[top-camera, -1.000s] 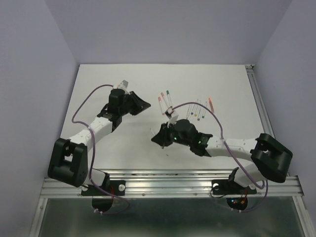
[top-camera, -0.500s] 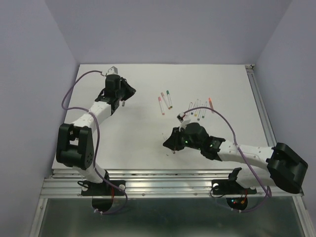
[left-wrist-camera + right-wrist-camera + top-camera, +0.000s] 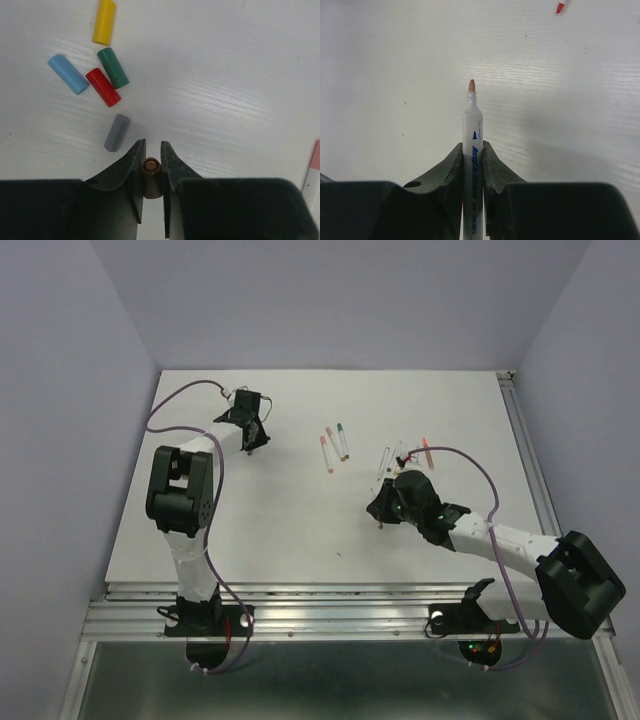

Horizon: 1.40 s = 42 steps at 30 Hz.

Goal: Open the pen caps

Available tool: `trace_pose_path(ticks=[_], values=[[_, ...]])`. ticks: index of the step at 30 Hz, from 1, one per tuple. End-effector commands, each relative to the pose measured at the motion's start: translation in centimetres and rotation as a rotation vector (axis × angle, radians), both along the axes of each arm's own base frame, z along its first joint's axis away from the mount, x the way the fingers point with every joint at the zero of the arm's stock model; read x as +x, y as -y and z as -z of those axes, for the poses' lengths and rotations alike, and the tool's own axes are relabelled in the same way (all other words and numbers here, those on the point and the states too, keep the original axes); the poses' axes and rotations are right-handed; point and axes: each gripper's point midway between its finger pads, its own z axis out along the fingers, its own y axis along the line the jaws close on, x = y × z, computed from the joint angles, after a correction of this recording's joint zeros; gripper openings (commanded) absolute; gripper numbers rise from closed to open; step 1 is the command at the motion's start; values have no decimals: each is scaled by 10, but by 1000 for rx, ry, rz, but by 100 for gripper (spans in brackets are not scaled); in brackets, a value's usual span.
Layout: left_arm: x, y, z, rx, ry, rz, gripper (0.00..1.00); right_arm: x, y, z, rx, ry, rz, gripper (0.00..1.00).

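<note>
Your left gripper (image 3: 151, 152) is clamped on a small brown cap (image 3: 151, 172) near the far-left corner of the table (image 3: 300, 530), just beside five loose caps (image 3: 103, 87). Your right gripper (image 3: 472, 146) is clamped on the white pen (image 3: 472, 125), its brown tip bare, right of mid-table. Both items are judged to be light, rigid, smooth plastic that will slip or roll readily, so pinch across the barrel's middle, clear of the soft tip. The remaining pens (image 3: 333, 447) lie toward the far edge; whether each is capped is unclear at this size.
</note>
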Motion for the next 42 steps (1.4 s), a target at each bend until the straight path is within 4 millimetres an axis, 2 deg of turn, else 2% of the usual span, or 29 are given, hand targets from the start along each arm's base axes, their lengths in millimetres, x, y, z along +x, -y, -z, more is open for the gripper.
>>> trace_pose_path(ticks=[1,2,4,8,10,14,16,17,18,20,21,23,24,25,27,28,33,38,42], values=[[5,-8,-12,51,9,-1,25,21,14,-18,-9,52,75,1],[4,-10,-9,58,3,-6,29,23,18,-17,-16,49,91,1],[2,-11,-5,64,-13,-9,31,27,25,-15,-31,47,124,1],[-4,-11,-7,61,-18,-6,48,38,37,-19,-43,61,186,2],[-8,-11,-9,57,-19,-4,52,47,42,-25,-52,80,218,3],[-13,-4,-26,17,14,23,62,57,56,-34,-102,99,276,4],[-19,4,-40,-19,46,52,75,66,65,-40,-132,116,316,5],[-22,8,-45,-30,58,65,75,68,69,-41,-143,120,327,6],[-26,12,-57,-50,91,81,89,71,73,-41,-165,122,336,6],[-33,25,-66,-94,118,131,99,82,83,-42,-198,123,372,8],[-37,28,-83,-115,162,144,99,84,87,-42,-213,120,386,9],[-50,45,-86,-175,181,201,99,92,99,-35,-263,108,428,10],[-52,49,-102,-194,231,217,99,98,102,-38,-267,113,446,10],[-62,55,-95,-210,218,239,99,104,111,-32,-292,103,475,11],[-67,60,-106,-229,257,252,99,113,121,-31,-313,99,509,12],[-73,63,-101,-239,245,266,99,116,136,-28,-336,85,547,12],[-80,73,-102,-250,252,297,99,125,164,-5,-400,23,569,13],[-81,82,-95,-258,233,317,99,126,175,12,-429,-20,555,15],[-77,87,-89,-261,214,318,99,129,174,20,-430,-40,530,17]])
